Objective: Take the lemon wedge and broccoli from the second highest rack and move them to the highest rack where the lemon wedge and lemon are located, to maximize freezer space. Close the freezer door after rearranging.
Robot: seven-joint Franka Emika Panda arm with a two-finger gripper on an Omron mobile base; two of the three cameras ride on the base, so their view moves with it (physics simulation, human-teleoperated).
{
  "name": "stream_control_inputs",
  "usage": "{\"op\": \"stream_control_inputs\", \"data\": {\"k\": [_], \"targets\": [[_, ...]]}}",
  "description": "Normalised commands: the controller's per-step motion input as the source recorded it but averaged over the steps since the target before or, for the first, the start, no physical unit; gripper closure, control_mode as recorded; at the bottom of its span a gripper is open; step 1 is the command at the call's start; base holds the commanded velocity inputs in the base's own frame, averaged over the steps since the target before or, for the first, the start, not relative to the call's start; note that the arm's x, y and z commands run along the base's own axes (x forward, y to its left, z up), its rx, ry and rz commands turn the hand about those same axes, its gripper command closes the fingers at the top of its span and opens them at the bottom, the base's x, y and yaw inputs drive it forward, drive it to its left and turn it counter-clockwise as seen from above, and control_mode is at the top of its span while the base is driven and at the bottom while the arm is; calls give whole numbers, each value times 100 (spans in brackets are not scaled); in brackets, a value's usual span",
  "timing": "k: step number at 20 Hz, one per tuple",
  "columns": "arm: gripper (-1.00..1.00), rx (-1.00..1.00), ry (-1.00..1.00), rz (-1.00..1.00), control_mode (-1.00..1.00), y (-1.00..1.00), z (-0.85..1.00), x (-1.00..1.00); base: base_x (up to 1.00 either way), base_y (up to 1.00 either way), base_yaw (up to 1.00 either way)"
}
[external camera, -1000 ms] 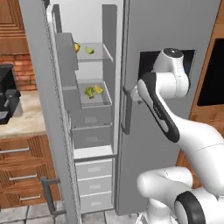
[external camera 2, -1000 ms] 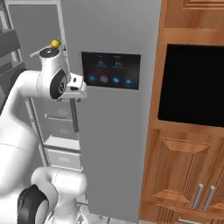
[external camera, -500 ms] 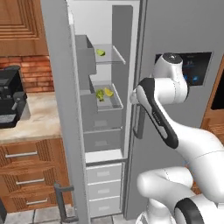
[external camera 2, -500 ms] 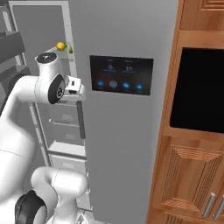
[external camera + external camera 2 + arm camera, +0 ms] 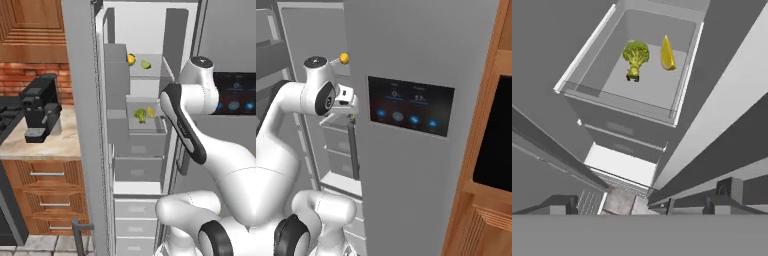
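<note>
Black coffee machine (image 5: 42, 107) sits beside open freezer (image 5: 82, 125).

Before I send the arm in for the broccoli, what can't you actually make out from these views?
- Gripper: in the left base view the arm's own elbow hides it.
- Top rack: in the right base view the fridge's closed door blocks all but the lemon.
- Second rack: in the hand view the broccoli and lemon wedge look apart, but the top rack is cut off above.
- Freezer door handle: only partly in view.
</note>
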Motion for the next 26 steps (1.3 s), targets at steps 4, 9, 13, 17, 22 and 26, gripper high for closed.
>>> {"op": "stream_control_inputs", "data": {"k": [4, 9, 13, 17, 22, 26], "targets": [[-100, 0, 0, 0, 100, 0, 0, 0, 37, 18, 16], [-100, 0, 0, 0, 100, 0, 0, 0, 11, 60, 0], [-100, 0, 0, 0, 100, 0, 0, 0, 18, 61, 0], [-100, 0, 0, 0, 100, 0, 0, 0, 20, 22, 4], [-100, 0, 0, 0, 100, 0, 0, 0, 35, -25, 10], [-100, 0, 0, 0, 100, 0, 0, 0, 64, -23, 18]]}}
